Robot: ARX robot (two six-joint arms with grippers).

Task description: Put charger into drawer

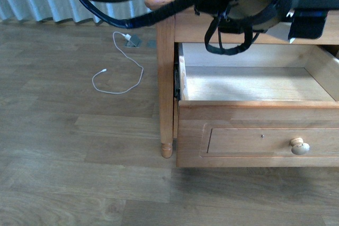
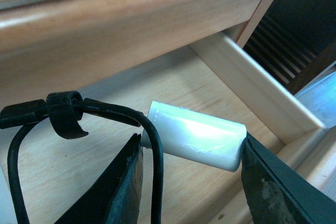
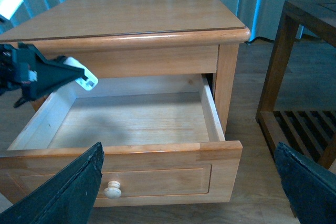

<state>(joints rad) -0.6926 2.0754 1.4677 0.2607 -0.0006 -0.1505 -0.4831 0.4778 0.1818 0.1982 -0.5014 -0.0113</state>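
Charger (image 2: 197, 140): white block, black cable (image 2: 153, 156) whose strap (image 2: 65, 115) only the left wrist view shows, clamped in left gripper (image 2: 190, 153) over drawer (image 3: 131, 149); right gripper (image 3: 189, 150) gapes empty.

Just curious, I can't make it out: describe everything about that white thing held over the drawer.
The charger is a glossy white plastic block with rounded edges, pinched at its ends between the left arm's jaws above the open drawer. A black cable runs from one end, looped and bound by a black strap. No prongs show.
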